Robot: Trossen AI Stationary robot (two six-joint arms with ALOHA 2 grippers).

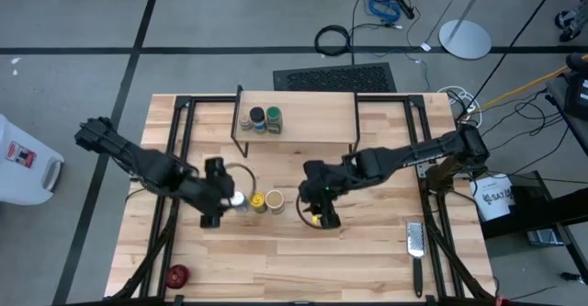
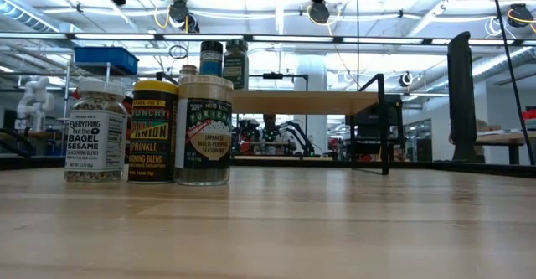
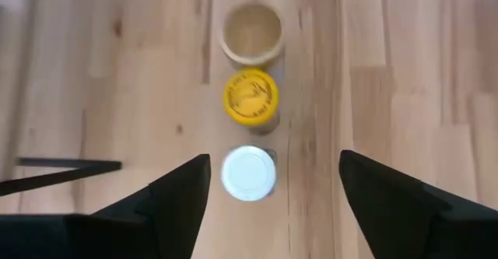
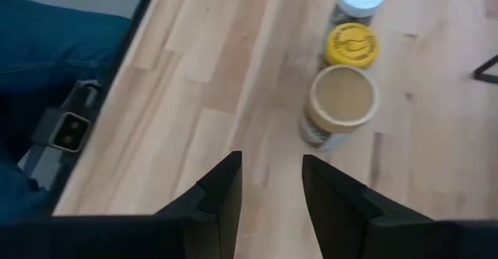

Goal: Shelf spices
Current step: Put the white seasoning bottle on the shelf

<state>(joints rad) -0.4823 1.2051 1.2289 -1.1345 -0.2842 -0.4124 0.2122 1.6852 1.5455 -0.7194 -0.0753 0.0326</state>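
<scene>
The white-capped jar (image 3: 248, 173) stands upright on the table (image 1: 367, 251), its long axis vertical, at the left end of a close row of three. Next in the row is the yellow jar (image 3: 250, 97), then the tan jar (image 3: 252, 33); the low view shows the three standing side by side with little or no gap.

The left gripper (image 1: 220, 198) hangs directly above the white-capped jar. In the left wrist view the cap lies between the two fingers (image 3: 175, 201), nearer one finger than the other. The jaws stand wide apart and hold nothing. A straight descent would bring them down around the jar; the offset suggests a small sideways correction first. The yellow jar just beside it leaves little room on that side.

The right gripper (image 1: 322, 196) hovers at the other end of the row, just past the tan jar. In the right wrist view its jaws are partly open and empty, and the tan jar (image 4: 340, 103) lies ahead and to one side, not between them. The left arm is the nearer one to the white-capped jar; the right is nearer to the tan jar.

The shelf (image 1: 303, 113) stands toward the far side of the table. Three jars already sit on its wood top: the green-lidded jar (image 1: 273, 119), the dark-lidded jar (image 1: 257, 118) and a smaller one, close together near its left end. The rest of the plank is bare.
</scene>
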